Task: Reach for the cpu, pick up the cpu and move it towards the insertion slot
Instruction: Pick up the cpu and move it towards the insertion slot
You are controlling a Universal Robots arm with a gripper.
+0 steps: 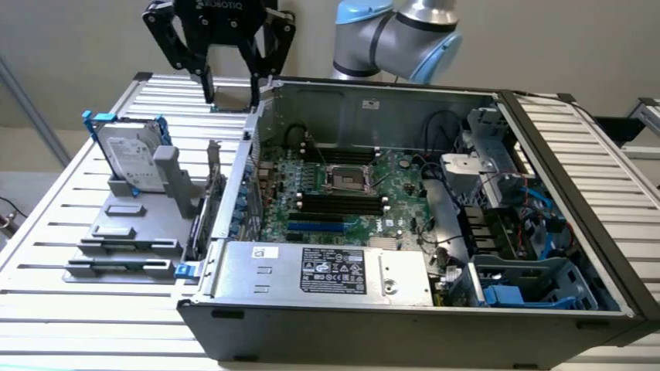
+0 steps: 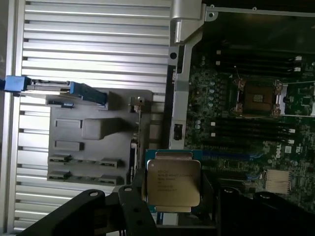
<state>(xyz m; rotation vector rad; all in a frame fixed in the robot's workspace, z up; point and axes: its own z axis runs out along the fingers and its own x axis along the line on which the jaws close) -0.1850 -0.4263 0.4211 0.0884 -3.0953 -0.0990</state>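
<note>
The cpu (image 2: 172, 184) sits between the fingers of the end effector (image 1: 233, 86), silvery top facing the wrist camera, its printed face legible as text though not readable. The dark fingers (image 2: 129, 206) flank it on both sides, so I judge the end effector to be clenched on the chip, which is carried clear of any surface. In the exterior view the end effector hangs high above the rear edge of the open computer case (image 1: 413, 309), its fingers pointing down, over the slatted tabletop (image 1: 62, 232) where that meets the case wall.

The insertion slot (image 1: 345, 180) lies well below and forward of the end effector, on the green board inside the case; its metal frame and dark centre appear unoccupied. From the wrist view the slot (image 2: 258, 97) is well apart from the held chip, off to one side past the case wall (image 2: 179, 73).

Outward from there: a grey fixture plate (image 1: 134, 232) beside the case carries an upright hard drive (image 1: 132, 158) in a blue frame, below and to the side of the end effector.

Assessment: reach and pickup appear complete. The carry towards the slot is under way at most; the chip is not yet over the socket.
</note>
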